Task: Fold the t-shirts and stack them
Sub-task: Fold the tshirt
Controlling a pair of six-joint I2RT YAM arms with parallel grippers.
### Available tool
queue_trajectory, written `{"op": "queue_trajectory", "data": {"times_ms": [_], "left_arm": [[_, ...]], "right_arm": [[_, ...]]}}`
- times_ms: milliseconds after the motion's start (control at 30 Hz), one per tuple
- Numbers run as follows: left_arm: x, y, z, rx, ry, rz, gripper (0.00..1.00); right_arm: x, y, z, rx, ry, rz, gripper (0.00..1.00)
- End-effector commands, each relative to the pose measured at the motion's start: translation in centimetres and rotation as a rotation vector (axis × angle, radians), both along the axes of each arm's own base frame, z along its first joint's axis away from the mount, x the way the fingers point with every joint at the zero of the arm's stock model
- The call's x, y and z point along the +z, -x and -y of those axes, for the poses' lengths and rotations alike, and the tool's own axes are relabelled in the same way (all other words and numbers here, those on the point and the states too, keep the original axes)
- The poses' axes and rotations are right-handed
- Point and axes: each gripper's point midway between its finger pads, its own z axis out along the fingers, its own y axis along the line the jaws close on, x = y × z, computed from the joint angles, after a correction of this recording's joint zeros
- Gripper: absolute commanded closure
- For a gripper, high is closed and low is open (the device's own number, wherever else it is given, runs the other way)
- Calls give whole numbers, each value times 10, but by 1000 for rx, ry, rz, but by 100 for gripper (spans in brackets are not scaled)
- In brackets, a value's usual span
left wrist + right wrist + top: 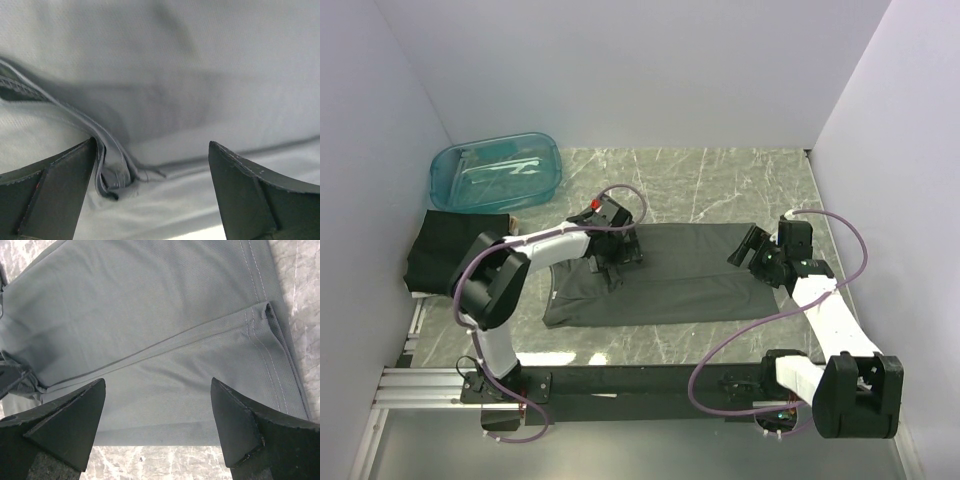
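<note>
In the middle of the bench (720,190), a charcoal-grey t-shirt (670,280) lies flat with its long side running left to right, and both of your arms reach in over it. Your left pincer (610,262) hangs low over the shirt's left part with its jaws spread wide. Its wrist camera shows the left pincer (152,142) close above the cloth (200,75), where a raised ridge of fabric (112,165) bunches against the inner face of one finger (55,185). Nothing is clamped between the jaws. Your right pincer (745,250) stands at the shirt's right edge, also wide open and holding nothing. From its wrist camera the right pincer (158,381) looks down on the t-shirt (150,315), where a straight crease (150,347) crosses the cloth and the double-stitched hem (260,340) lies beside bare marble (300,270). At the left edge of the bench a second t-shirt (450,250), nearly black, sits folded into a block. Just beyond it, in the far left corner, stands a translucent teal tub (448,165).
</note>
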Motion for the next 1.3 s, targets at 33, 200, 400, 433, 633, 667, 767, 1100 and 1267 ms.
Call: {"op": "queue_trajectory", "data": {"times_ms": [33, 200, 400, 433, 633, 667, 767, 1100, 1267], "left_arm": [[4, -17, 0, 51, -51, 32, 1], [41, -27, -10, 73, -66, 132, 1], [79, -41, -45, 144, -192, 225, 1], [90, -53, -53, 182, -194, 246, 1], [115, -125, -75, 249, -167, 322, 1], [101, -135, -74, 228, -186, 299, 1], [109, -174, -74, 228, -177, 332, 1], [48, -243, -61, 128, -148, 260, 14], [31, -246, -53, 104, -122, 248, 24]], "right_arm": [[10, -10, 5, -7, 29, 36, 8], [21, -12, 8, -17, 46, 67, 8], [37, -17, 23, -83, 102, 108, 8], [38, -19, 24, -90, 105, 114, 8], [50, -28, 33, -141, 135, 145, 8], [51, -29, 34, -145, 136, 152, 8], [50, -30, 34, -144, 140, 148, 8], [43, -28, 37, -144, 155, 130, 8], [36, -28, 36, -140, 156, 107, 8]]}}
